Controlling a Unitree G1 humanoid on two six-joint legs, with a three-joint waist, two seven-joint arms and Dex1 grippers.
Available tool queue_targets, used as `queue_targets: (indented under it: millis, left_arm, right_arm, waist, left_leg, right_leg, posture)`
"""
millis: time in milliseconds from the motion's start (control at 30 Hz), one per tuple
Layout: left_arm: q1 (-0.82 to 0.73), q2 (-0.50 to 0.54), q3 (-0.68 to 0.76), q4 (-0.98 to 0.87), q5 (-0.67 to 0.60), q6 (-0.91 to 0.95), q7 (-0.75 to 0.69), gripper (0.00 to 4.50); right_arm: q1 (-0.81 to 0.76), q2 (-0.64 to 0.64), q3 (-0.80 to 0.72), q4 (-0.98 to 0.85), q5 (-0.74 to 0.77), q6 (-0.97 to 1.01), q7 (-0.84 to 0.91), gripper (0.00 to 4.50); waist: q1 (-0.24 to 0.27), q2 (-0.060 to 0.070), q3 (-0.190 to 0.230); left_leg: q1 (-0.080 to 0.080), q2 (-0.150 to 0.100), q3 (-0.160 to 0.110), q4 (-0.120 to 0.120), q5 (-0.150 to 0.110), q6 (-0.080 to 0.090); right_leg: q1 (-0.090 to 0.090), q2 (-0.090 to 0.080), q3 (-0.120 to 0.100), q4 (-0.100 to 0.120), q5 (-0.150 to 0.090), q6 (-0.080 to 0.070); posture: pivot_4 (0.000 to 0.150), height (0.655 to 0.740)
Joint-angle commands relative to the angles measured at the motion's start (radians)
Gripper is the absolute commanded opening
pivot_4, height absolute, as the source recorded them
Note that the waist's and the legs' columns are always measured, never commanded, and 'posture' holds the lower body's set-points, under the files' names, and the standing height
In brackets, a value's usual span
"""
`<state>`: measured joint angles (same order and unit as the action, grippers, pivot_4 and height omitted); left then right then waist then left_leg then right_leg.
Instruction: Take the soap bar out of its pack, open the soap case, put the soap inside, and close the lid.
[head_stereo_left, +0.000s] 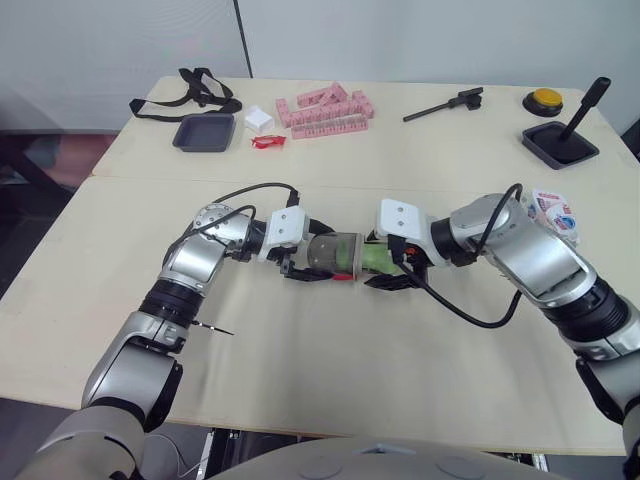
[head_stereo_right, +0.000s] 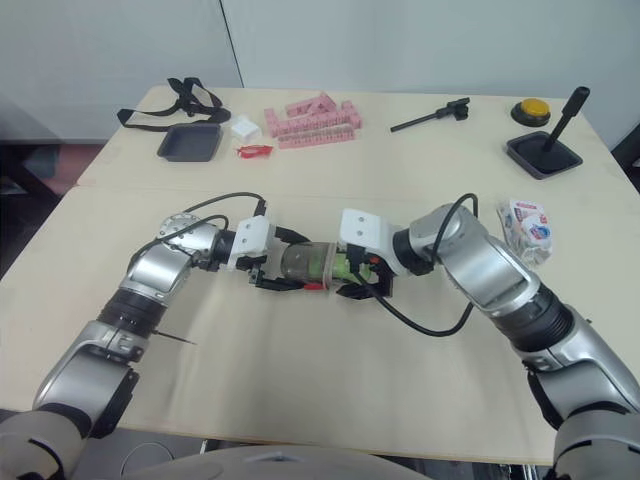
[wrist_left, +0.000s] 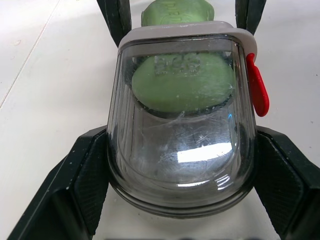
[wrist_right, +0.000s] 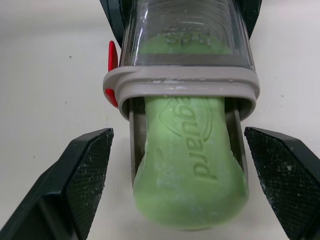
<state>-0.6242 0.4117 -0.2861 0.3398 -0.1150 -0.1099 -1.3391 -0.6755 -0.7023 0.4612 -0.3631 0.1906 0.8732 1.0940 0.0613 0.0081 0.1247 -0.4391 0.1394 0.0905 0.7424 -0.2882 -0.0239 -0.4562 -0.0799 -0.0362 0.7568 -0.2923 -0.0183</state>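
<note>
The green soap bar (wrist_right: 190, 200) lay half inside the clear soap case (head_stereo_left: 335, 255), its far end under the transparent shell and its near, stamped end jutting out past the grey rim of the case's open mouth. A small red latch (wrist_left: 257, 92) stuck out from one side of that rim. The case lay on its side near the middle of the pale table (head_stereo_left: 330, 400), between the two arms. The left gripper (wrist_left: 182, 165) was clamped on the closed, rounded end of the case, with its black fingers (wrist_left: 75, 190) pressed against both sides of the shell. The right gripper (wrist_right: 179, 165) faced it from the other side with its fingers (wrist_right: 85, 175) spread apart, one on each side of the protruding soap and neither one touching it. The crumpled white soap pack (head_stereo_left: 553, 212) sat by the table's right edge, just beside the right arm. Along the far edge, well apart from the case, were a dark tray (head_stereo_left: 204, 132), a black strap (head_stereo_left: 190, 92), a heap of pink blocks (head_stereo_left: 322, 110), a yellow button (head_stereo_left: 546, 99) and a black dish (head_stereo_left: 560, 143) with a black handle standing in it.
</note>
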Motion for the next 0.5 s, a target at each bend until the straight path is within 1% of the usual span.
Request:
queue_targets:
  millis: [33,300,500]
  left_arm:
    - [-0.003,0.007,0.015,-0.020,-0.021,-0.011,0.000,3.49]
    - [-0.003,0.012,0.019,-0.015,-0.021,-0.013,0.000,3.49]
    - [0.001,0.019,0.019,-0.013,-0.022,-0.014,-0.001,3.49]
  right_arm:
    - [-0.004,-0.017,-0.037,-0.035,0.023,-0.006,0.004,4.49]
    - [0.021,-0.058,-0.048,-0.042,0.029,-0.013,0.005,4.49]
    - [0.063,-0.149,-0.078,-0.055,0.038,-0.009,0.025,4.49]
  waist:
    - [0.001,0.000,0.000]
    - [0.007,0.000,0.000]
    - [0.013,0.000,0.000]
  left_leg:
    - [0.000,0.000,0.000,0.000,0.000,0.000]
    - [0.000,0.000,0.000,0.000,0.000,0.000]
    - [0.000,0.000,0.001,0.000,0.000,0.000]
  right_leg:
    - [0.000,0.000,0.000,0.000,0.000,0.000]
    - [0.000,0.000,0.000,0.000,0.000,0.000]
    - [0.000,0.000,0.001,0.000,0.000,0.000]
  posture:
    - [0.150,0.7109]
    - [0.150,0.7109]
    - [0.150,0.7109]
